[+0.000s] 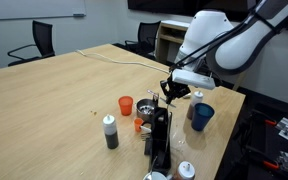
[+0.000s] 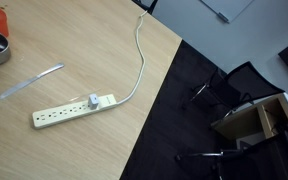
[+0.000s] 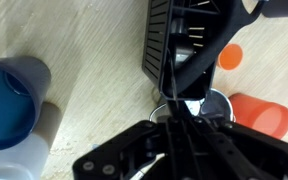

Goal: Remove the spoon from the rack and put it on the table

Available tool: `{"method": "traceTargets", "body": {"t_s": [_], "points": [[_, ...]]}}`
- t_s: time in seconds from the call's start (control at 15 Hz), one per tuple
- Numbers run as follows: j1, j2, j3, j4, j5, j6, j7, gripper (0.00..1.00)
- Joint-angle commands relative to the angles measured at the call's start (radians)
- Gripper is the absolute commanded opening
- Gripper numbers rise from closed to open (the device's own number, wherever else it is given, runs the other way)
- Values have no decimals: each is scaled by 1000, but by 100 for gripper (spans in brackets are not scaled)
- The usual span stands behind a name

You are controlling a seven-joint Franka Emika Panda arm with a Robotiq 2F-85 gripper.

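Observation:
The long black slotted rack (image 1: 159, 135) lies on the light wood-grain table (image 1: 54, 95) near its edge. It also fills the top of the wrist view (image 3: 184, 40). My gripper (image 1: 170, 97) hangs over the rack's far end. In the wrist view my fingers (image 3: 176, 120) are closed together on a thin dark handle, the spoon (image 3: 174, 85), which runs up into the rack. A shiny rounded metal part (image 3: 199, 105) shows just beyond the fingertips.
An orange cup (image 1: 126, 105), a blue cup (image 1: 202, 115), a black bottle with a white cap (image 1: 111, 132) and a white bottle (image 1: 189, 170) stand around the rack. In an exterior view a power strip (image 2: 74, 110) and a silver utensil (image 2: 29, 82) lie on the table.

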Motion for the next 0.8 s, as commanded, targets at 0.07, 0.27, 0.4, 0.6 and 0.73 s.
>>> {"method": "traceTargets", "body": {"t_s": [0.07,0.27,0.4,0.6,0.73], "points": [[-47,-44,53,-2,97,-71,-78,1],[-67,-57,76,-4,170,-105,-126,1],[-75,-62,83,-5,209,-122,-151,1],[-81,-76,81,-8,240,-141,-171,1],[-83,-83,77,-9,248,-152,-173,1]]}}
